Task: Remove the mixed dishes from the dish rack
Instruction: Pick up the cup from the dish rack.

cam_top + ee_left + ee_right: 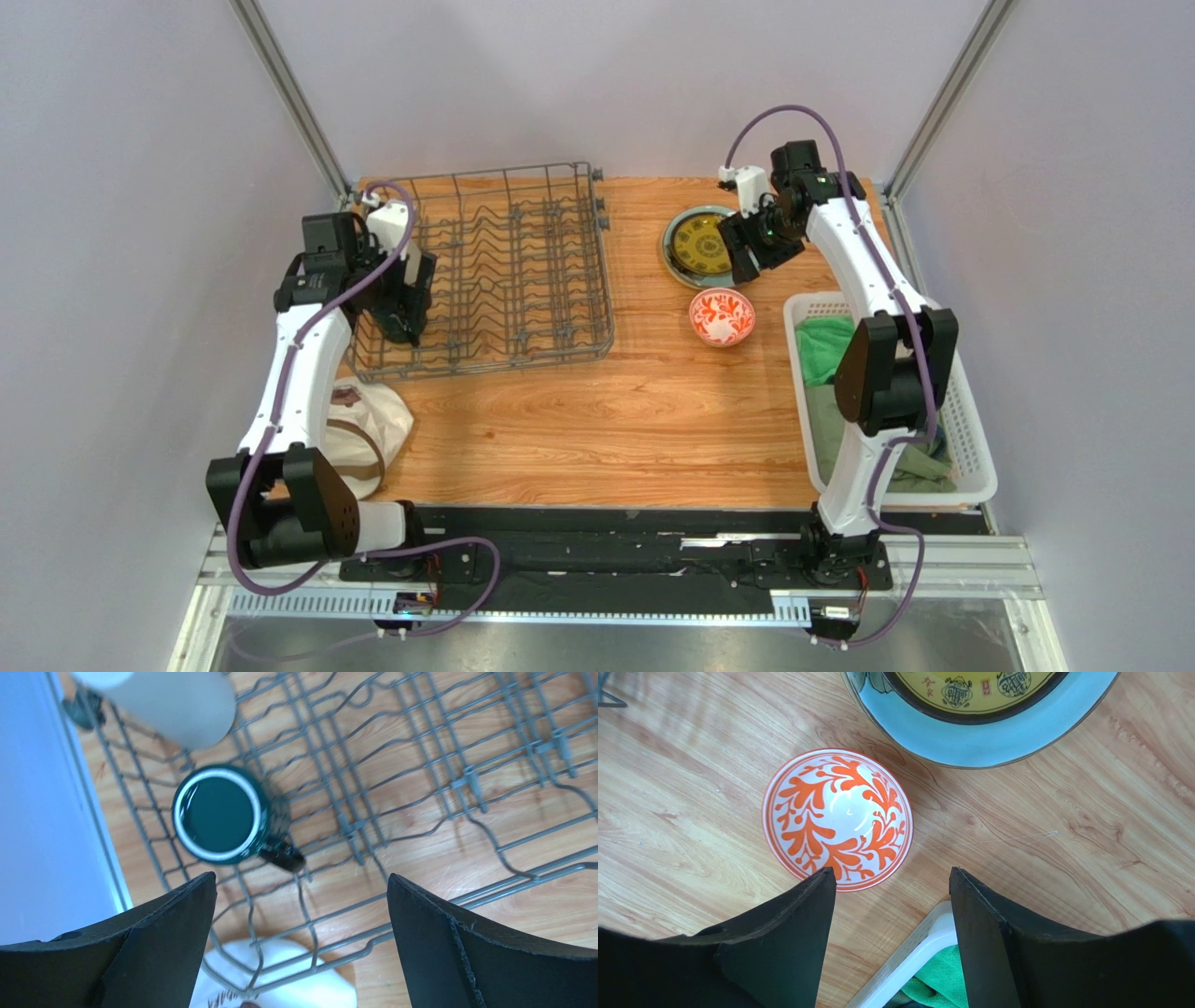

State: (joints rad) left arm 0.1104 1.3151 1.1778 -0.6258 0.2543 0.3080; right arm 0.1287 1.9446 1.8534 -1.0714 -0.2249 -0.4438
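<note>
My left gripper has its two dark fingers spread wide with nothing between them. It hangs pointing down over the left end of the dish rack. Just beyond the fingers, the dark green mug stands upside down among the grey wires, base towards the camera, handle to the lower right. The beige handleless cup lies tilted past it, cut off by the frame's top edge. A pale rounded shape shows through the wires below; I cannot tell what it is.

My right gripper also has its fingers apart and empty. It hovers above the wooden table, with the small red-and-white bowl sitting upright just beyond the left finger. Farther on, the yellow-and-dark patterned plate rests inside the pale green flowered plate, both cropped at the top.

From above, both arms reach forward with their wrists bent down. Only that view shows the whole white slotted basket holding green cloth. The mug is hidden there behind the left wrist.
</note>
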